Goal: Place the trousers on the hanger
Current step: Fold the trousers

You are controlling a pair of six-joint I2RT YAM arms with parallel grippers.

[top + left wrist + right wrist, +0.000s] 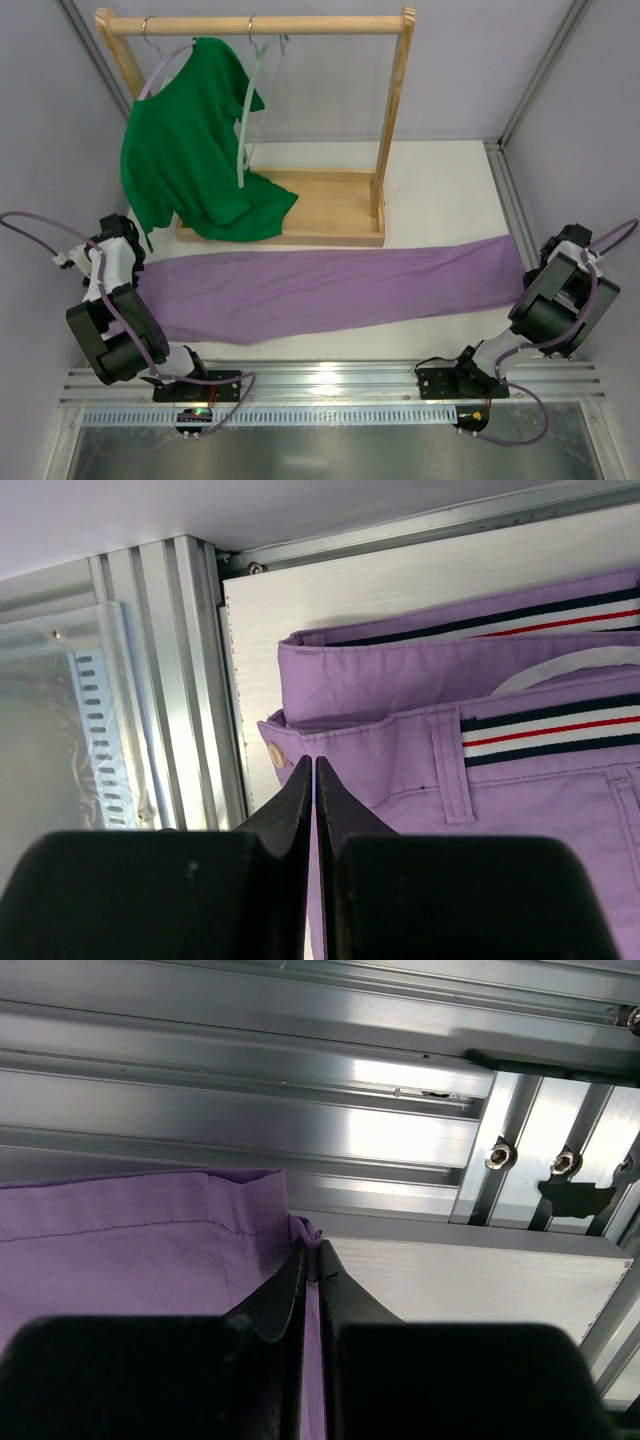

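The lilac trousers point(330, 290) lie stretched flat across the table from left to right. Their waistband with striped trim point(540, 730) is at the left end and the leg hem point(130, 1230) at the right end. My left gripper point(138, 264) is shut above the waistband's corner near the button point(313, 765). My right gripper point(528, 272) is shut on the hem's corner, with fabric pinched between the tips point(313, 1250). The pale grey-green hanger point(250, 110) hangs bare on the wooden rack's rail, behind the trousers and apart from both grippers.
The wooden rack point(395, 110) stands at the back on its base board point(330, 205). A dark green T-shirt point(190, 150) hangs on a lavender hanger point(165, 65) at the rail's left, draping onto the base. Aluminium rails point(330, 380) run along the near edge, and side frames close in.
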